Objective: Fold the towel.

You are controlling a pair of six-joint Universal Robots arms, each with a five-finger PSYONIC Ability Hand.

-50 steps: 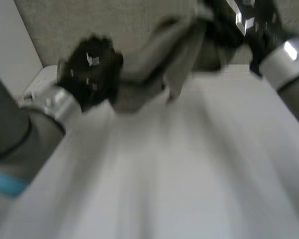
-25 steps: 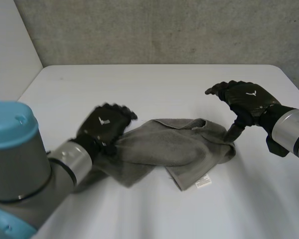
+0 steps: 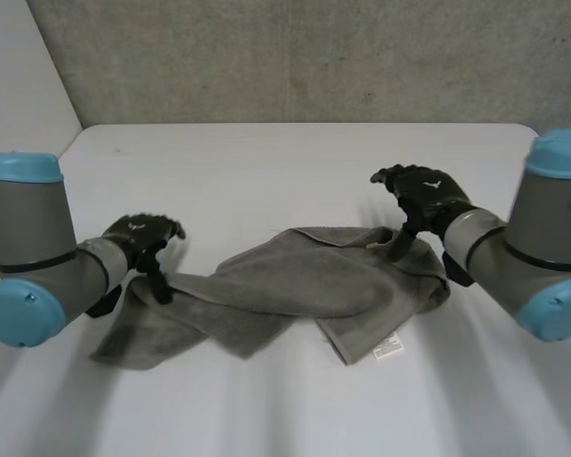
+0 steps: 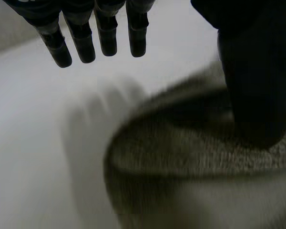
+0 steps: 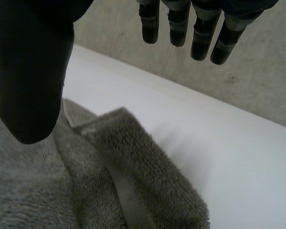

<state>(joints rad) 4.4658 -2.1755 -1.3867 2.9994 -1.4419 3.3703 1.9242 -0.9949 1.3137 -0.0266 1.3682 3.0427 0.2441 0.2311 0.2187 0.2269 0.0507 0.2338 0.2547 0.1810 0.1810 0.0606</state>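
Leaving the towel [image 3: 295, 286] as it lay, the left robot hand [image 3: 143, 238] has slid to its left end, the right robot hand [image 3: 421, 193] to its right corner; both wide, folding not begun.

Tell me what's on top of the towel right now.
Each hand's thumb sits over the towel: left hand at its left end, right hand at its far right corner. Contact underneath the thumbs is hidden.

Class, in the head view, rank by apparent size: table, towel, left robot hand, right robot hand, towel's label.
1. table
2. towel
3. left robot hand and right robot hand: look alike, unranked
4. label
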